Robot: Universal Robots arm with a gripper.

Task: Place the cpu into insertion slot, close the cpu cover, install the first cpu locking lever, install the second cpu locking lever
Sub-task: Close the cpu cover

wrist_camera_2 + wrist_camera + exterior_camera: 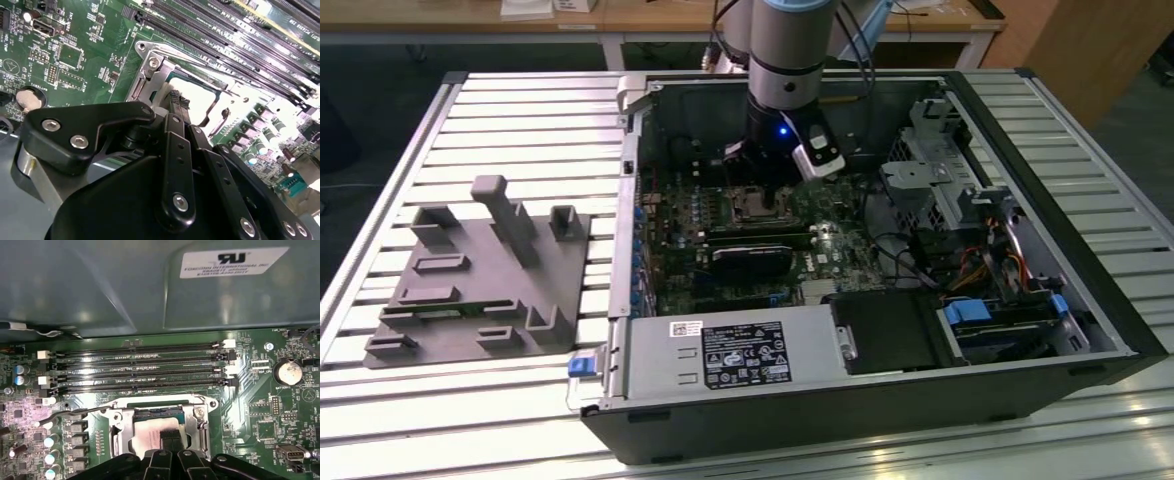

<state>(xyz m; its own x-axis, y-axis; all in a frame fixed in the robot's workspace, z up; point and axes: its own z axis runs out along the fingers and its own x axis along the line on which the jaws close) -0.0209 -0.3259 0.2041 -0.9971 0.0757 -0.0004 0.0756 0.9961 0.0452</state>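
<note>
On the bench (pixel 454 420), the grey fixture (pixel 474 280) lies well apart from the insertion slot (pixel 758 207) on the exterior view's left, the cpu (pixel 145 437) sits in the insertion slot framed by the cpu cover (pixel 192 429), and the end effector (pixel 171 440) hangs just above the insertion slot, fingers (pixel 164 442) set narrow together.

Slatted table (pixel 520 110), computer case (pixel 854 420), grey fixture (pixel 480 290)

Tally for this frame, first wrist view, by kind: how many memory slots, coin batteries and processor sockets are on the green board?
Long black memory slots: 4
Round silver coin battery: 1
Square silver-rimmed insertion slot: 1
Total: 6
</note>
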